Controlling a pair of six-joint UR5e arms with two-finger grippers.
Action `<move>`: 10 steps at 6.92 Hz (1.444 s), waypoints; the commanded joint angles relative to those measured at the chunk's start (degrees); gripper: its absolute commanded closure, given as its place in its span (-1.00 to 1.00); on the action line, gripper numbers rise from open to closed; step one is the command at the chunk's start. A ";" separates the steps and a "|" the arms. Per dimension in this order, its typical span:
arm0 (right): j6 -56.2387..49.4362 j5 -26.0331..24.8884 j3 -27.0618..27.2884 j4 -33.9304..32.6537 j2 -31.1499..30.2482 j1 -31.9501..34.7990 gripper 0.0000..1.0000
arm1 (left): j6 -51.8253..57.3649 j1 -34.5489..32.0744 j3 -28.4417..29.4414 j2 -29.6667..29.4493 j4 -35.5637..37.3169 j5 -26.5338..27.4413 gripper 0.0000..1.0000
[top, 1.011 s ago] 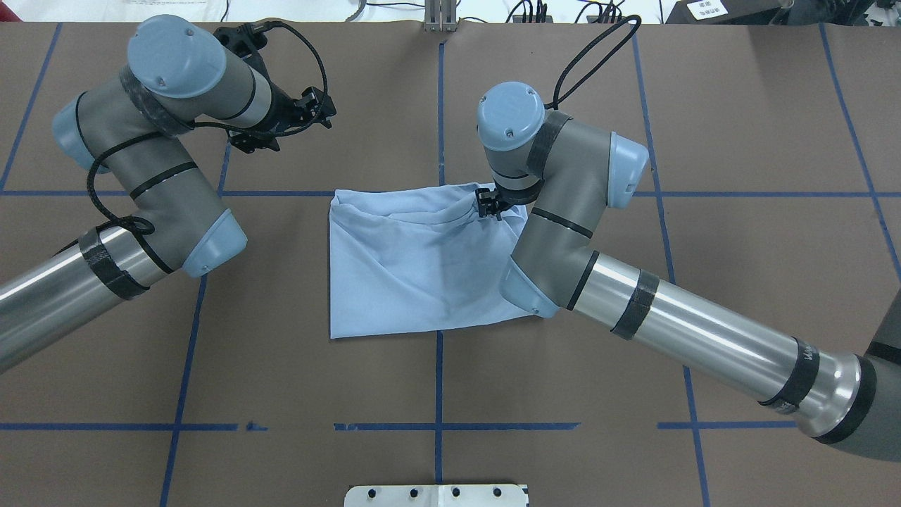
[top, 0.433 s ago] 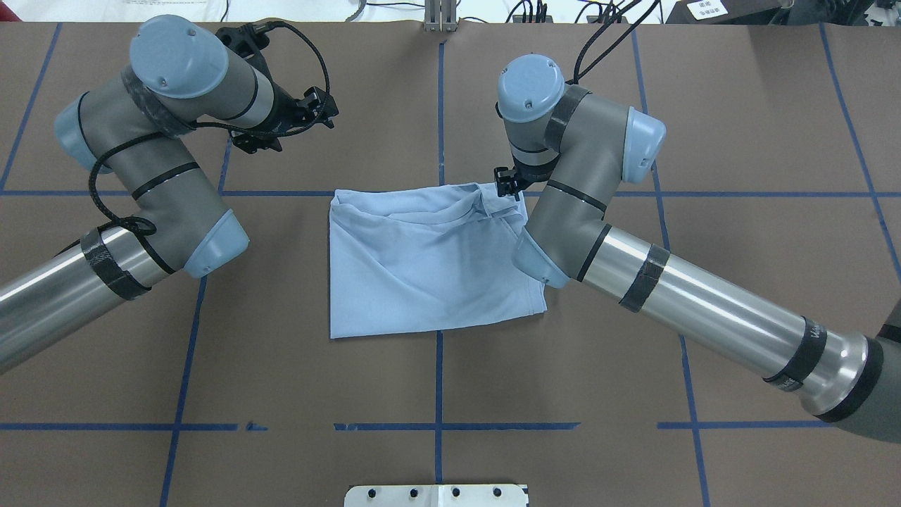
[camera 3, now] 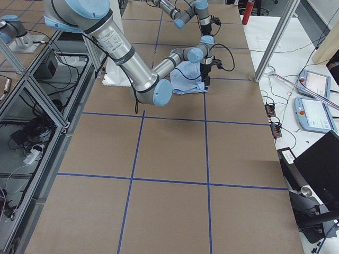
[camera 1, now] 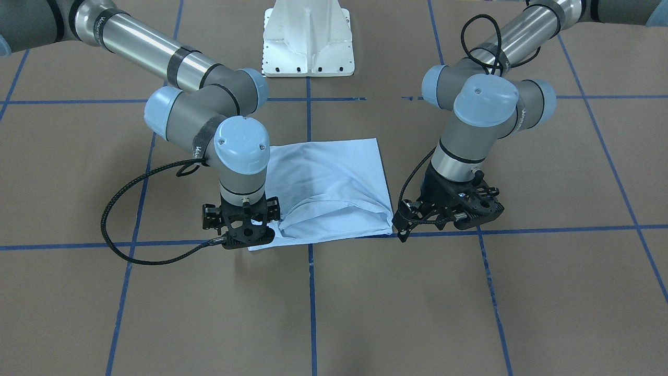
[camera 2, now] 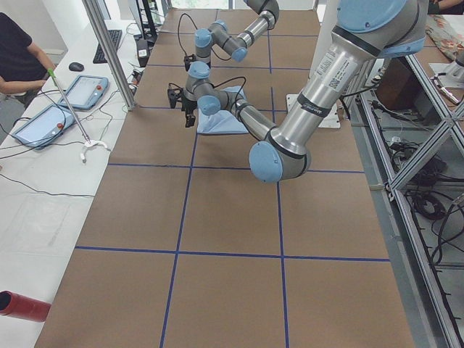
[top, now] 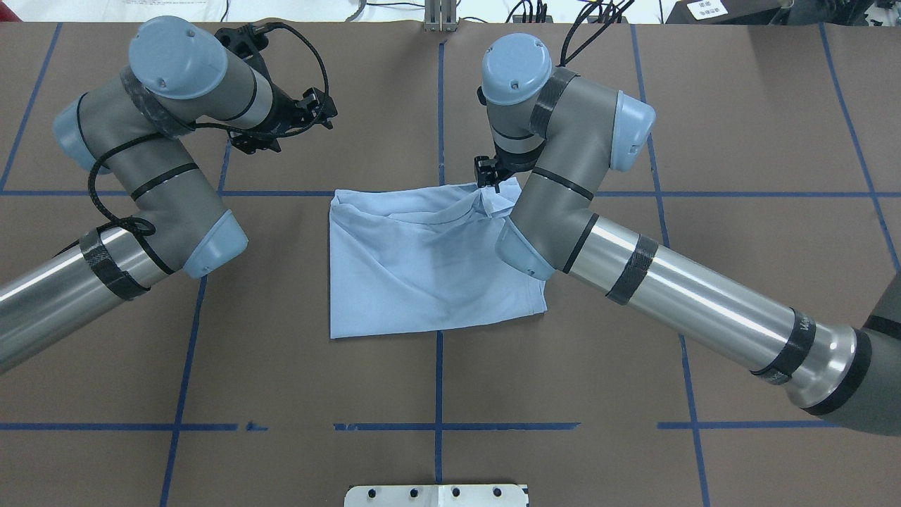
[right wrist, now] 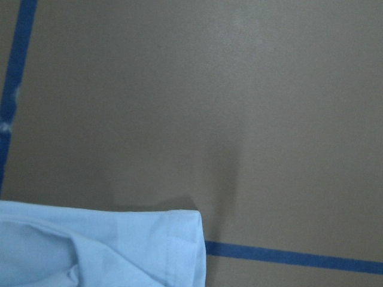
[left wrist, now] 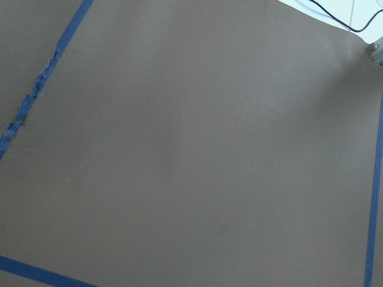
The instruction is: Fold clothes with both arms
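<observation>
Right gripper [camera 1: 244, 235] hangs over the T-shirt's [top: 422, 267] far right corner; its jaws are wide open; left gripper [top: 322, 111] sits apart, equally open; shirt lies folded mid-table [top: 739, 105].

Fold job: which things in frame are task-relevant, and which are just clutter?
Job:
- pale blue T-shirt, partly folded
- left end effector
- right end effector

Lying about:
- white pedestal base
- red cylinder on the side bench
- teach pendant
- keyboard
</observation>
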 commanded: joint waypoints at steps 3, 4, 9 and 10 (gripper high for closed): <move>2.49 -0.30 0.92 -0.10 0.17 -3.92 -1.00 | 0.09 -0.01 0.03 0.17 0.00 0.00 -1.00; 2.51 -0.83 0.49 -0.02 0.00 -5.32 -1.00 | 0.09 -0.01 0.03 0.17 -0.09 0.00 -1.00; 1.54 -3.56 -2.06 0.51 0.00 -3.33 -1.00 | -0.09 -0.01 0.03 0.08 0.00 0.00 -1.00; 0.58 -3.56 -2.24 0.51 0.08 -2.62 -1.00 | -0.17 0.08 0.03 -0.01 0.00 0.00 -1.00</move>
